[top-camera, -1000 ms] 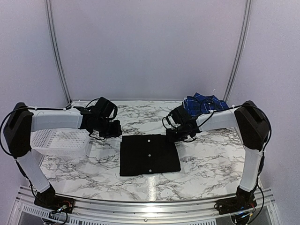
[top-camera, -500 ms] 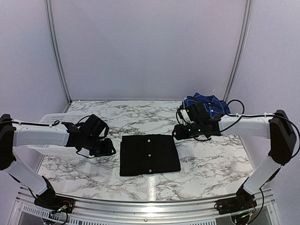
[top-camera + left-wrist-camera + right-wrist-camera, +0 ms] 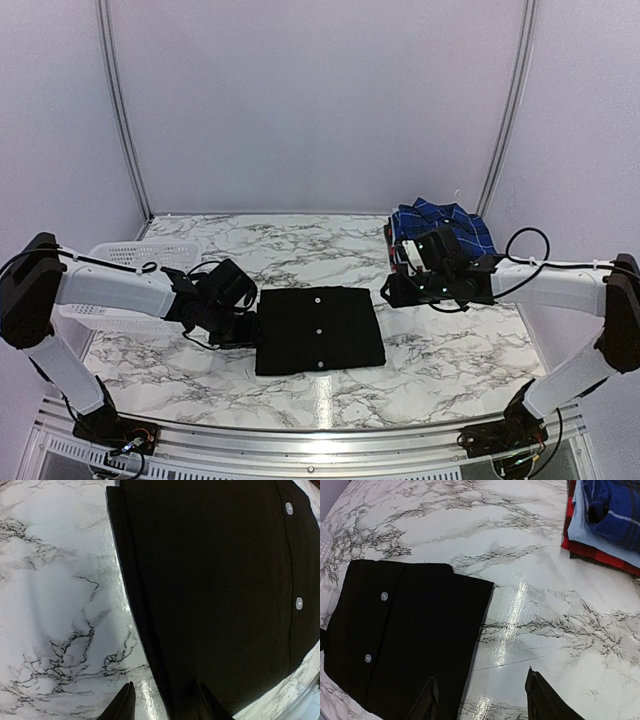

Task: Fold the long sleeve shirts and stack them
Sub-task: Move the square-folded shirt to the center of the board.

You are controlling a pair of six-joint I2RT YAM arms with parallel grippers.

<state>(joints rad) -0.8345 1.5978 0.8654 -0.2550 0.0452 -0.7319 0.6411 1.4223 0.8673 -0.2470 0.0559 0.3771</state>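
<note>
left gripper (image 3: pixel 165 705): fingers spread, low at the left edge of the black shirt (image 3: pixel 318 328), gripping nothing.
right gripper (image 3: pixel 480 700): fingers spread, empty, above bare table (image 3: pixel 530 555) just off the shirt's right edge.
black shirt: folded into a neat rectangle, buttons up, flat mid-table.
stack (image 3: pixel 445 222): red, light blue, blue plaid on top; far right, well apart from the black shirt.
done, seemingly: the folding.
left to do, likely: moving the black shirt onto the stack.

Left gripper (image 3: pixel 246 327) has dropped from the black shirt's (image 3: pixel 320 330) back-left corner to its left edge, jaws now astride that edge. Right gripper (image 3: pixel 393 292) has pulled off the back-right corner, out over the bare marble table (image 3: pixel 450 345). Both have opened wider.
</note>
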